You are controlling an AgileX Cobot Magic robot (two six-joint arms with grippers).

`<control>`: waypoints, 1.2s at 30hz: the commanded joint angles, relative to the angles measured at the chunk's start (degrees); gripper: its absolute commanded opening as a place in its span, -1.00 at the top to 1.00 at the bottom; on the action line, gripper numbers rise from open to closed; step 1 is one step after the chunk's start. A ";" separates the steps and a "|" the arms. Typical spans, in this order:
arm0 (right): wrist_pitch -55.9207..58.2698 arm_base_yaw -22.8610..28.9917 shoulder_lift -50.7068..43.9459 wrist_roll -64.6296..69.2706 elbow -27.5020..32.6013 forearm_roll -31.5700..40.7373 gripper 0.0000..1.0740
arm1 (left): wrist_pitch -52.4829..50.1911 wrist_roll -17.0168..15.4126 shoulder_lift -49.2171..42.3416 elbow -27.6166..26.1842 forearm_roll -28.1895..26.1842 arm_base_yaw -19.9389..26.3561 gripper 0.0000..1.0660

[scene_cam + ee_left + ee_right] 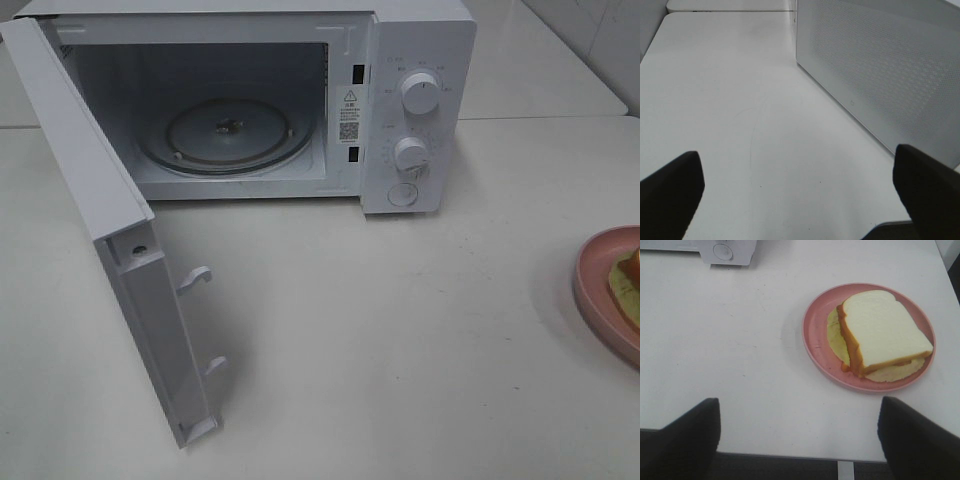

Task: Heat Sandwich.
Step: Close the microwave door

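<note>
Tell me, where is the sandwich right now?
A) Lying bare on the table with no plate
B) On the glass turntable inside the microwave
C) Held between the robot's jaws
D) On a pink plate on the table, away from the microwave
D: the sandwich lies on the pink plate on the table, while the microwave's turntable is bare behind the open door.
</note>
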 commanded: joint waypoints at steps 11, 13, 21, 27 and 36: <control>-6.99 -6.19 -8.71 -1.72 3.21 1.89 -0.44 | -0.23 -0.40 -0.34 0.06 -0.40 0.23 -0.82; -6.99 -6.42 -8.65 -1.72 3.21 2.06 -0.41 | -0.23 -0.40 -0.40 0.06 -0.40 0.23 -0.82; -6.99 -6.42 -8.65 -1.66 3.21 2.06 -0.41 | -0.23 -0.40 -0.40 0.06 -0.40 0.23 -0.82; -6.99 -6.42 -8.65 -1.66 3.21 2.06 -0.41 | -0.23 -0.40 -0.40 0.06 -0.40 0.23 -0.82; -6.99 -6.42 -8.65 -1.66 3.21 2.06 -0.41 | -0.23 -0.40 -0.40 0.06 -0.40 0.23 -0.82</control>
